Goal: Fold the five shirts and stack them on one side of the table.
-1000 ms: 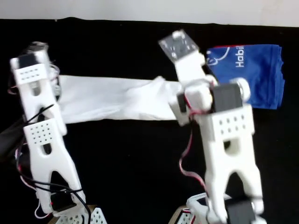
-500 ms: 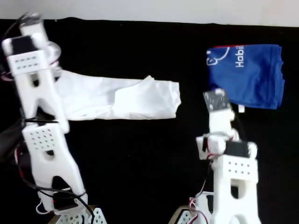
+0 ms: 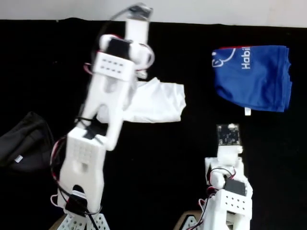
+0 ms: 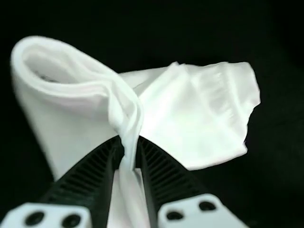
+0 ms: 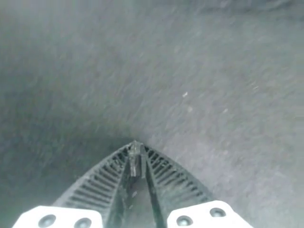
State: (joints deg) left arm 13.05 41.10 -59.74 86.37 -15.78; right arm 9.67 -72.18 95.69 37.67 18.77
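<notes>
A black cloth bundle (image 3: 24,141) lies well left of the white shirt (image 3: 160,100). The left gripper (image 4: 129,145) pinches a raised fold of the white shirt. The right gripper (image 5: 136,152), fingers pressed together on nothing, sits right of the white shirt. The folded blue shirt (image 3: 254,76) lies farther right.

White lettering on the blue shirt (image 3: 259,81) — cut off at its edge
</notes>
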